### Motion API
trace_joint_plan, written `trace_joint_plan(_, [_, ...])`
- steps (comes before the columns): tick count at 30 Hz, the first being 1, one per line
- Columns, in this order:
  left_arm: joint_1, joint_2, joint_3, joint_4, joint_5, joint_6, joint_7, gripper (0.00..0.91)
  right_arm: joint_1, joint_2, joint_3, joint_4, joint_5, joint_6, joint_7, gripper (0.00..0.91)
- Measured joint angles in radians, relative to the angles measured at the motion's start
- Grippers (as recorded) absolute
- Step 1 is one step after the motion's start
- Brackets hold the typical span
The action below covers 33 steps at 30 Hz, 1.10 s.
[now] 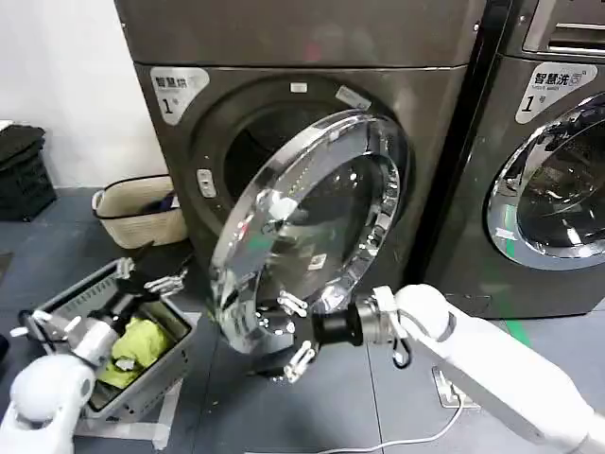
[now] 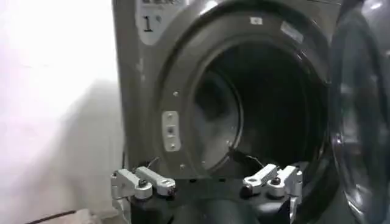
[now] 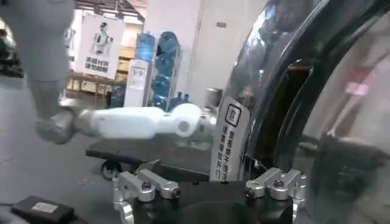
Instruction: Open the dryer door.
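The dryer door (image 1: 307, 222) stood swung well out from the grey machine marked 1, hinged on its right side, with the dark drum (image 2: 262, 109) showing behind it. It looked heavy and stiff to me: a thick chrome ring around bulging dark glass. The polished metal would likely be slippery, and the glass was not something to knock. The free edge of the ring, on the side away from the hinge, seemed the sensible place to hold or push.

The right gripper (image 1: 295, 331) was at the door's lower edge. Its arm reached in low from the right, nearly level, with the wrist pointed at the ring. Its fingers were spread apart, 1 touching or just beside the chrome and the other below it, gripping nothing. In the right wrist view, the fingertips (image 3: 146, 185) sat wide apart beside the curved glass and a white sticker (image 3: 228, 143).

The left gripper (image 1: 156, 281) waited low on the left over a grey basket (image 1: 175, 359) holding a yellow-green cloth (image 1: 137, 345). Its fingers were also released and faced the open drum.
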<state>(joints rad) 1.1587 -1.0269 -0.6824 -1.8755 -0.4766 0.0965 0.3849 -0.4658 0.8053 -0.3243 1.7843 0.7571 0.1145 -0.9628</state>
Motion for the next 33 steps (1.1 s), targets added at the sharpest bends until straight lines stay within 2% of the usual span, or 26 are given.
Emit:
trace_joint_plan(8, [-0.061, 0.013, 0.119, -0.019, -0.005, 0.002, 0.028, 0.907, -0.212, -0.094, 0.225, 0.088, 0.017, 0.024, -0.003, 0.907])
trace_joint_plan(13, [-0.072, 0.023, 0.177, -0.037, -0.018, -0.006, 0.059, 0.907, -0.403, -0.145, 0.436, 0.155, 0.040, 0.033, -0.003, 0.907])
trace_joint_plan(17, [-0.090, 0.034, 0.223, -0.040, -0.016, -0.015, 0.072, 0.907, -0.602, -0.146, 0.653, 0.201, 0.039, 0.055, 0.006, 0.907])
trace_joint_plan(22, [-0.114, 0.036, 0.274, -0.040, -0.020, -0.024, 0.080, 0.907, -0.885, -0.099, 0.948, 0.250, 0.036, 0.105, 0.028, 0.907])
trace_joint_plan(27, [-0.144, 0.041, 0.323, -0.031, -0.028, -0.037, 0.088, 0.907, -1.131, -0.010, 1.195, 0.289, 0.032, 0.178, 0.131, 0.907])
trace_joint_plan(33, [-0.186, 0.053, 0.378, -0.012, -0.046, -0.055, 0.094, 0.907, -1.353, 0.115, 1.397, 0.319, -0.033, 0.246, 0.290, 0.907])
